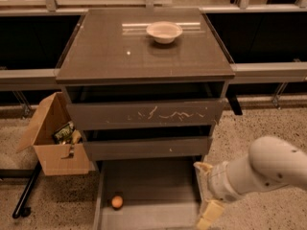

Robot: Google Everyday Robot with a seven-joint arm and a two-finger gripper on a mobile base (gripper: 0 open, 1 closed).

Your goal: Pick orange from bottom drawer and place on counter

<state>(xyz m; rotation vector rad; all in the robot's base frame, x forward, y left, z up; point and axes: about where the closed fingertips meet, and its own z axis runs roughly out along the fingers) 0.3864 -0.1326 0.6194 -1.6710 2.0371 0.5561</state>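
Item: orange (116, 201), lying on the floor of the pulled-out bottom drawer (153, 188), near its left wall and well apart from the gripper (201, 195), which hangs at the drawer's right edge with jaws spread and grasping nothing. Step in hand, as judged: the reach, in which the arm should cross leftward, stay clear of the middle drawer front, and set the jaws either side of the fruit before closing gently, since a round fruit would likely roll if nudged. Destination: desk (120, 47), white bowl (164, 31) toward its back.
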